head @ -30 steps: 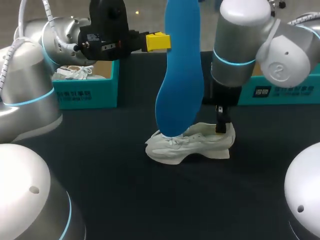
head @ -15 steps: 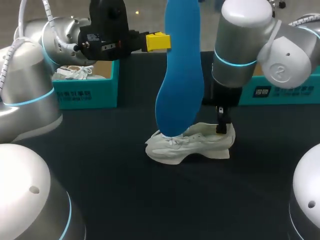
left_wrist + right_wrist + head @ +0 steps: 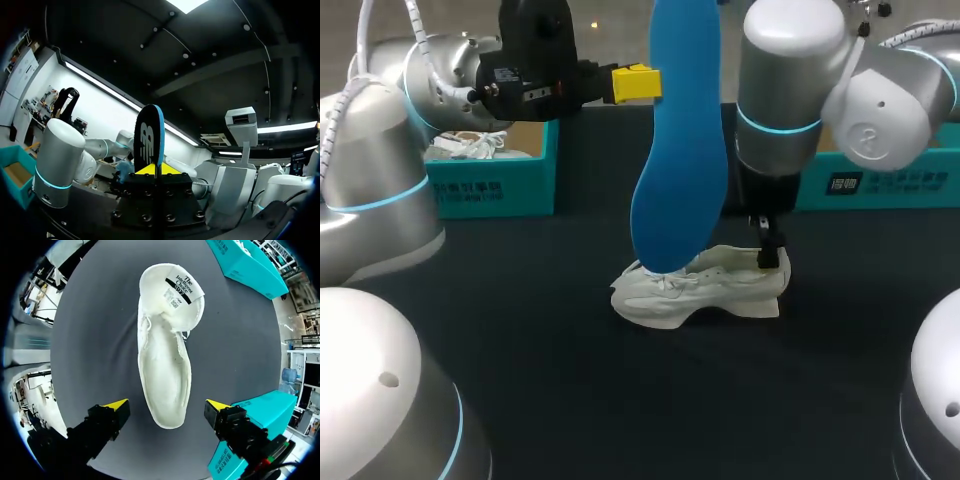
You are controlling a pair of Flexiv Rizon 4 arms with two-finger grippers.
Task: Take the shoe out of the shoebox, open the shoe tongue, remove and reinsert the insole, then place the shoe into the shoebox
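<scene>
The white shoe stands on its sole near the middle of the dark table, outside both boxes. Its tongue is folded forward and its inside is bare. Our right end effector hangs over the heel, released, its yellow fingertips standing apart on either side of the shoe without touching it. Our left end effector is clenched on the blue insole, holding it upright with its lower end up in the air, clear of the shoe. A teal box sits behind the shoe on the left, and a second box behind it on the right.
</scene>
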